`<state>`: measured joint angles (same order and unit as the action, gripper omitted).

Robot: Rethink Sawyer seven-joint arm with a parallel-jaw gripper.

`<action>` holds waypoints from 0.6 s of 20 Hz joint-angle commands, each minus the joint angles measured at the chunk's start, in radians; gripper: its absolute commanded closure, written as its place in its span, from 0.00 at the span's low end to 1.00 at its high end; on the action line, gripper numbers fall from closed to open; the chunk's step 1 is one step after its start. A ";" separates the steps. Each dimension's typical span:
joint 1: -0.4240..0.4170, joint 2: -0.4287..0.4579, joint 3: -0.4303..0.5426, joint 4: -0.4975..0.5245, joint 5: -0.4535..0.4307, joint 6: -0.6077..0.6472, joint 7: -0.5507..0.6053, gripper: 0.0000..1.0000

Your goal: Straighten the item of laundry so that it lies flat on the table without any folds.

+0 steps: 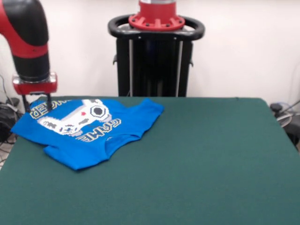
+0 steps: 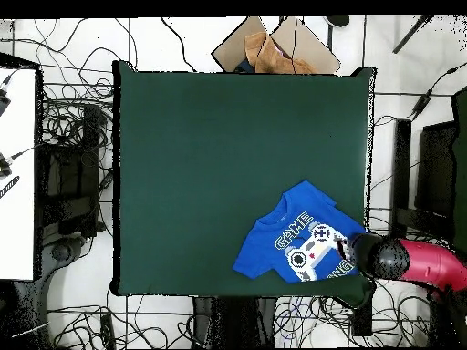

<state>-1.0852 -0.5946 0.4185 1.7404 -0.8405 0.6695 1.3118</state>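
A white wall backs the table [image 1: 225, 159], whose green cloth lies mostly bare. Our gripper [image 1: 41, 107] hangs at the table's corner, its tips down at the hem edge of the item of laundry [image 1: 86, 129]; we cannot tell whether they pinch the cloth. From the jaws the shirt runs diagonally inward, neck end farthest, so we judge any straightening pull must go along that line.

A red and black arm [image 1: 26, 42] ends in a red collar above a thin dark end effector [image 1: 40, 107].
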 commanded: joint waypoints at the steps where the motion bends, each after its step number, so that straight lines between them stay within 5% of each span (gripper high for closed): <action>1: 0.138 -0.038 -0.020 0.120 0.089 -0.022 0.206 0.00; 12: 0.331 0.004 -0.129 0.137 0.185 -0.204 0.421 0.00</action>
<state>-0.8445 -0.6262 0.3764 1.8380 -0.7123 0.5911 1.3541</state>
